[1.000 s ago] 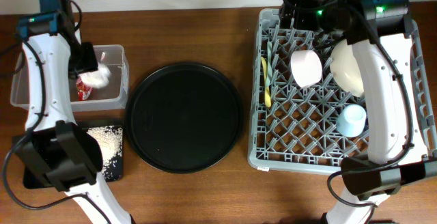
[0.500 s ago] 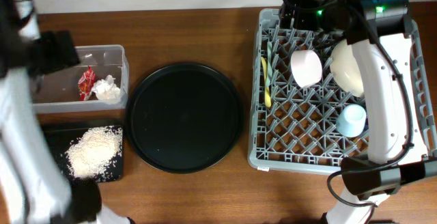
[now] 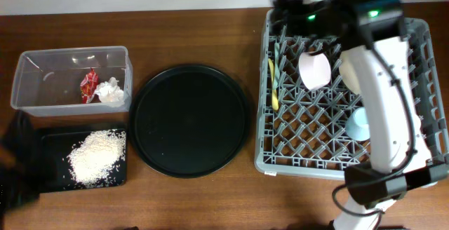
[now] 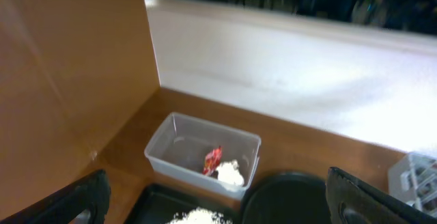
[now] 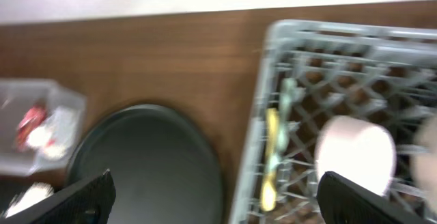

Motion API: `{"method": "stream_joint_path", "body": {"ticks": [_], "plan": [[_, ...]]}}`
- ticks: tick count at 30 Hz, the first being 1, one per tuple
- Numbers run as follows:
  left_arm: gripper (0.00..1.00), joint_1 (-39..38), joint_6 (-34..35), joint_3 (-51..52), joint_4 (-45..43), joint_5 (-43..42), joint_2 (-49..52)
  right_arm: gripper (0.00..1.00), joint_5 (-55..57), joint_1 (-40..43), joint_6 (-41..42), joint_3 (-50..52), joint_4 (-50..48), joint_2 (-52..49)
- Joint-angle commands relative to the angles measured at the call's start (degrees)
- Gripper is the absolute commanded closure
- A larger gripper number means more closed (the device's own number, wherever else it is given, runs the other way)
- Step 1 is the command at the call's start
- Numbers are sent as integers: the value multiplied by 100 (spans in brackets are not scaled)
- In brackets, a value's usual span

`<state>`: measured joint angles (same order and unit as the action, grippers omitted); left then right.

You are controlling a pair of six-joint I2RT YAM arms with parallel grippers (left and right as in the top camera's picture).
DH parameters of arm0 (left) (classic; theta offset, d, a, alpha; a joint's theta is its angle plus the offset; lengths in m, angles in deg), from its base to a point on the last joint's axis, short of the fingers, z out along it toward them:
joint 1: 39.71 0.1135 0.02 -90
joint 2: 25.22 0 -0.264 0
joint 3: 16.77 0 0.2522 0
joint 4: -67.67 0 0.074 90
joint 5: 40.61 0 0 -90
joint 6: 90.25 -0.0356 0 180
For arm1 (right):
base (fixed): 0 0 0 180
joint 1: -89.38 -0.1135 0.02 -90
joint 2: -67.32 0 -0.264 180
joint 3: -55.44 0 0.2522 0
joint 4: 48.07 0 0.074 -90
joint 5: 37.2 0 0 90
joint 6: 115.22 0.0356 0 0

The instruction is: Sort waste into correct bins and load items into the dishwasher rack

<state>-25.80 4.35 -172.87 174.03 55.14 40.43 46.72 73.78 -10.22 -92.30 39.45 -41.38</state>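
Overhead, the red wrapper (image 3: pixel 88 86) and the white tissue wad (image 3: pixel 109 91) lie touching in the right half of the clear tub (image 3: pixel 49 83), whose long axis runs left to right. Just in front of it, the shallow black tray (image 3: pixel 52 149) lies the same way and holds a heap of rice (image 3: pixel 95 158) at its right end. A round black tray (image 3: pixel 188 120) sits between these bins and the grey rack (image 3: pixel 309 165) on the worktop (image 3: pixel 196 34). In the rack's left lane the yellow utensil (image 3: pixel 272 83) and the mint-green utensil (image 3: pixel 278 62) lie side by side, lengthwise from back to front. Beside them are the white cup (image 3: pixel 315 70), the cream plate (image 3: pixel 349 72) and the blue cup (image 3: pixel 356 123), the last two partly behind the right arm. Both wrist views show a released claw, left claw (image 4: pixel 218 200) and right claw (image 5: pixel 218 200), fingers wide apart, grasping nothing.
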Motion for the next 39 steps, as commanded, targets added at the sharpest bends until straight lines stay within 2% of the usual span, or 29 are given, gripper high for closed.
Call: {"method": "stream_joint_path", "body": {"ticks": [1,7,13,15,23,26,29,32,36,39], "plan": [[0,24,76,11,9,-85,-658,2,586,-420,-557,-7,136,601],[0,24,76,4,11,-85,-1460,2,1696,-387,-597,50,-691,1060],[0,24,74,0,98,-85,-2059,2,1725,76,-684,1034,-1495,1738],[0,24,76,-7,367,-85,-2164,2,1707,240,-684,1893,-2024,2203],[0,24,74,-37,409,-85,-2214,2,1707,675,-680,6096,-4470,4562],[0,24,74,-37,409,-85,-2214,2,1705,966,-455,7956,-5348,5834],[0,24,74,-37,409,-85,-2214,2,1705,1364,2,9364,-5716,7117],[0,24,74,-37,409,-85,-2214,2,1567,1714,74,10491,-5943,8432],[0,24,74,-37,409,-85,-2214,2,1504,1827,48,11453,-5947,9772],[0,24,74,-37,409,-85,-2214,2,1276,1825,-129,11986,-5949,10402]]}}
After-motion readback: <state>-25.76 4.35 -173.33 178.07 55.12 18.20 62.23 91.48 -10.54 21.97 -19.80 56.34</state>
